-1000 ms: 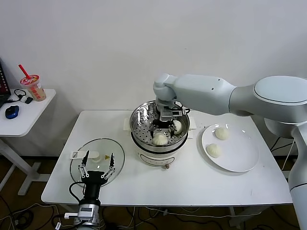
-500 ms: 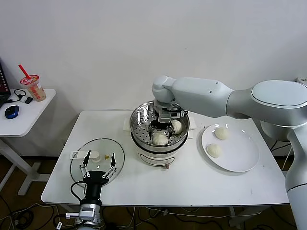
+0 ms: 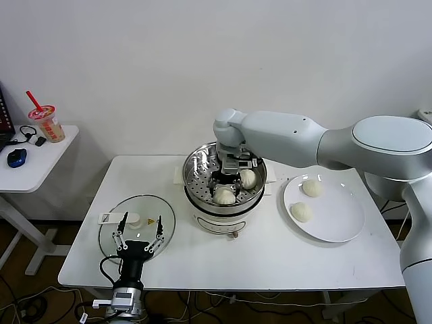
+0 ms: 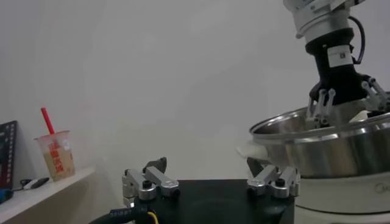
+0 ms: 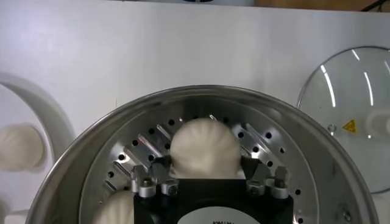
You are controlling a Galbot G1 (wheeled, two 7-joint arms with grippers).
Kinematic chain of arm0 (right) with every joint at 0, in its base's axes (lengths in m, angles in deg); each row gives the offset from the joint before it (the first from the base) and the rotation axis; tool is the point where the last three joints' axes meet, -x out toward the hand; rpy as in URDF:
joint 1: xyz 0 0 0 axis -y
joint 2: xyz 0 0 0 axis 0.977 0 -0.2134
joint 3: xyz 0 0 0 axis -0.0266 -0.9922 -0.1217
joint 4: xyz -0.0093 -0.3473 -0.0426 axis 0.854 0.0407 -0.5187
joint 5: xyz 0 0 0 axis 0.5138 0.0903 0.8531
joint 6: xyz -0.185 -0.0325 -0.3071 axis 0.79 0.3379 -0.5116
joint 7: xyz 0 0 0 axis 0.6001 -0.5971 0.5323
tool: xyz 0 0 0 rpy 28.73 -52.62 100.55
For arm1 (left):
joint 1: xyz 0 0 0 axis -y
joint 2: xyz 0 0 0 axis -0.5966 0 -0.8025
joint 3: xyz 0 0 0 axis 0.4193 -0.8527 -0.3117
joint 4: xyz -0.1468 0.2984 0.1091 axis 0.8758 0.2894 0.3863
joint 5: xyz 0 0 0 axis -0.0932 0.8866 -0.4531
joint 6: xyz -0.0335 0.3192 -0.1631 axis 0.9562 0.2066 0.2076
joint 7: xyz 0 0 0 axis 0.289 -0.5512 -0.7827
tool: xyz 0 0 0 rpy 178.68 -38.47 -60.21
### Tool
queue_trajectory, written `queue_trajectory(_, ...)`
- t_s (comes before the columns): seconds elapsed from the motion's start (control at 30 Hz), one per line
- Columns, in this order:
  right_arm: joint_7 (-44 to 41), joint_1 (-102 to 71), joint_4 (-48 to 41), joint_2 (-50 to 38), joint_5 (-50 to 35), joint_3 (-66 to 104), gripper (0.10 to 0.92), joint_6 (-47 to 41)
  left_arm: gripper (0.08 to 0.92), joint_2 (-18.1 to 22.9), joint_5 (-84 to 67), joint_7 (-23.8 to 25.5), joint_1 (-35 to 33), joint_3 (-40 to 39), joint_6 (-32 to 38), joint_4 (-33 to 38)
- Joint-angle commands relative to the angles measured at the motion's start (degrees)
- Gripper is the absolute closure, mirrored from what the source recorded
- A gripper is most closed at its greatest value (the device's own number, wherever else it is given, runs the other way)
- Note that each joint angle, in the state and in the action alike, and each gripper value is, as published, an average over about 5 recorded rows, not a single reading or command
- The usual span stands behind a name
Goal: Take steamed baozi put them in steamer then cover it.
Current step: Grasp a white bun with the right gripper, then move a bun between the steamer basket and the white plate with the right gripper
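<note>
The steamer (image 3: 192, 179) stands mid-table, its steel rim also showing in the right wrist view (image 5: 73, 164) and the left wrist view (image 4: 317, 146). Two steamed baozi lie on its perforated tray: one at the front (image 3: 225, 196) (image 5: 204, 146), one at the back right (image 3: 248, 177) (image 5: 116, 210). My right gripper (image 3: 227, 180) (image 5: 206, 163) hangs inside the pot just above the front bun, open, a finger at each side of it. Two more baozi (image 3: 311, 187) (image 3: 300, 212) rest on the white plate (image 3: 341, 226). My left gripper (image 3: 137, 233) (image 4: 206, 164) waits open by the table's front left edge.
The glass lid (image 3: 152, 212) (image 5: 353, 103) lies flat on the table left of the steamer, just beyond my left gripper. A side table at far left carries a drink cup (image 3: 46, 123) (image 4: 56, 159) and a mouse (image 3: 17, 157).
My right gripper has lowered slightly toward the front bun and its fingers have drawn closer together; the bun stays on the tray. The left arm has not moved.
</note>
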Motion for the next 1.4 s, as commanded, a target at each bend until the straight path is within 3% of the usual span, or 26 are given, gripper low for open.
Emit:
queue_trajectory(0.03,-0.1,0.0,0.5,-0.2,-0.2,0.1,0.317,-0.4,0.177,0.0,0.1,0.0,0.0,0.0,0.0,0.1)
queue_trajectory(0.73,-0.8,13.6,4.1,-8.6,-8.4,-1.5,0.338,-4.0,0.177,-0.6,0.6,0.0,-0.3,-0.8,-0.2,0.0)
queue_trajectory(1.4,-2.7,18.3,13.9,-35.4,-10.7,-12.2,0.338,-19.1,0.177,-0.7,2.0,-0.1,-0.6,-2.9,-0.6,-0.8)
